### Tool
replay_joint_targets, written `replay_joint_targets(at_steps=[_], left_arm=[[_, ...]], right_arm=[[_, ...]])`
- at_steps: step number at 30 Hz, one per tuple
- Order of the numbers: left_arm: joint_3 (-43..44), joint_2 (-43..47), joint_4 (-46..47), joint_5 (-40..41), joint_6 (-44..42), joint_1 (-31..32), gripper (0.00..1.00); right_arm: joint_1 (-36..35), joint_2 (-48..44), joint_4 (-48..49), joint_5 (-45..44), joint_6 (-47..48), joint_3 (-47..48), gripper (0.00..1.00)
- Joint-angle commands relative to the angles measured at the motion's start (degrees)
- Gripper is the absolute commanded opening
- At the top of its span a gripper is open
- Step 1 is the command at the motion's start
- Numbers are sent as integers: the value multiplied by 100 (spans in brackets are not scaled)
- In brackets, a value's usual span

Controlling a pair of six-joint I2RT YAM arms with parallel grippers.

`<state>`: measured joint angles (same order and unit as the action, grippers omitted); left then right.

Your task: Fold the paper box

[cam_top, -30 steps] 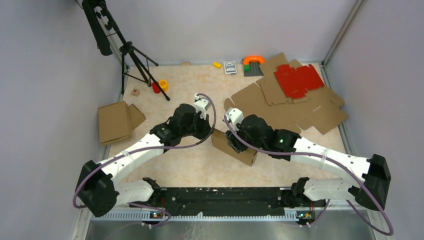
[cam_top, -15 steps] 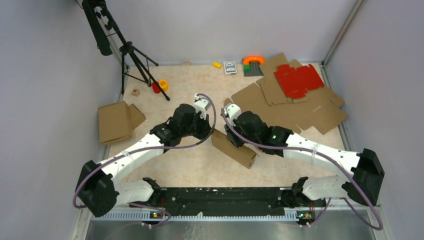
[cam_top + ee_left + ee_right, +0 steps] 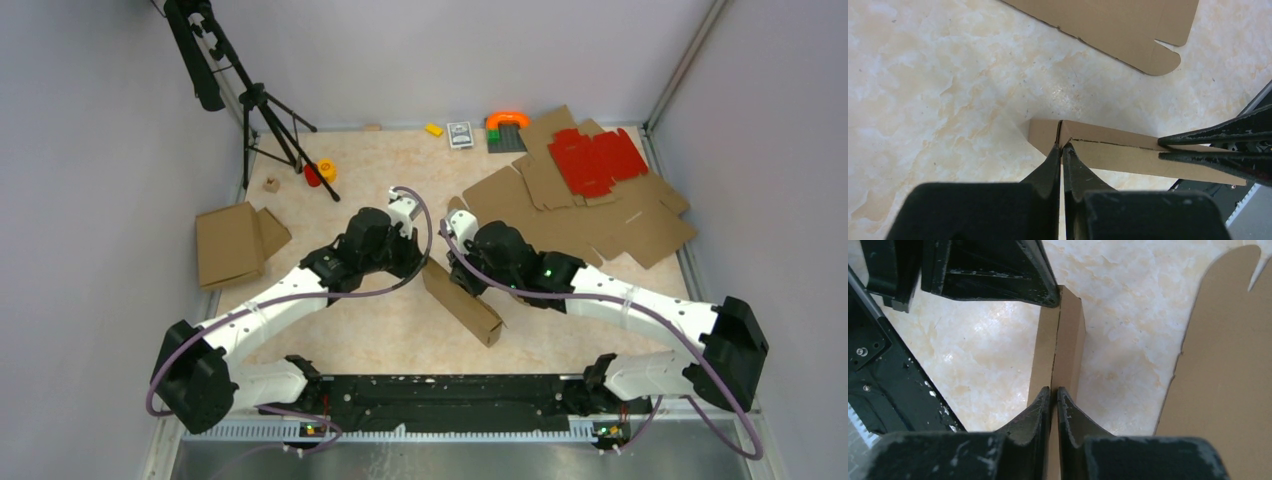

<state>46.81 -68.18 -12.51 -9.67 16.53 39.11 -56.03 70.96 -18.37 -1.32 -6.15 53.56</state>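
The paper box (image 3: 465, 302) is a long, narrow, partly folded brown cardboard piece held diagonally above the table's middle. My left gripper (image 3: 421, 262) is shut on a thin wall at its far end; in the left wrist view the fingertips (image 3: 1061, 147) pinch the cardboard edge (image 3: 1128, 155). My right gripper (image 3: 463, 282) is shut on a wall further along the box; in the right wrist view its tips (image 3: 1054, 390) clamp the upright edge (image 3: 1068, 340). The right fingers show at the right in the left wrist view (image 3: 1208, 134).
Flat brown die-cut sheets (image 3: 590, 220) lie at the back right with a red sheet (image 3: 598, 158) on top. A folded cardboard piece (image 3: 232, 243) lies at left. A tripod (image 3: 255, 100), a red-yellow roll (image 3: 320, 172) and small items (image 3: 508, 119) stand along the back.
The right arm has shifted left toward the left gripper. The box now looks narrower and more closed, and its near end has swung toward the front.
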Motion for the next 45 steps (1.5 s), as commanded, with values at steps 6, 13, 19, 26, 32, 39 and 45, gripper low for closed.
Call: replay_joint_targets(at_steps=[6,13,19,26,32,39,45], left_arm=[[-94,-286,203,-322,95,44,0],[-51,-373,263,-351,131,66,0],[-52,-396,267,-329,129,70,0],[-62,-395,309,-364,131,79,0],[-68,-397,337,-412,141,92,0],[-67,-432,332,-403,161,105,0],[-55,-480,360,-380,200,118,0]], right_arm=[[22,14,257,552,34,-48,21],[548,54,777,421,-639,111,32],[1015,-48,1787,1220,-1224,-185,37],[1128,283,1800,1282,-1379,-121,29],[1165,473,1795,983,-1638,-168,18],[1165,514,2014,1478,-1654,-427,1],[1162,535,2050,1619,-1581,-701,0]])
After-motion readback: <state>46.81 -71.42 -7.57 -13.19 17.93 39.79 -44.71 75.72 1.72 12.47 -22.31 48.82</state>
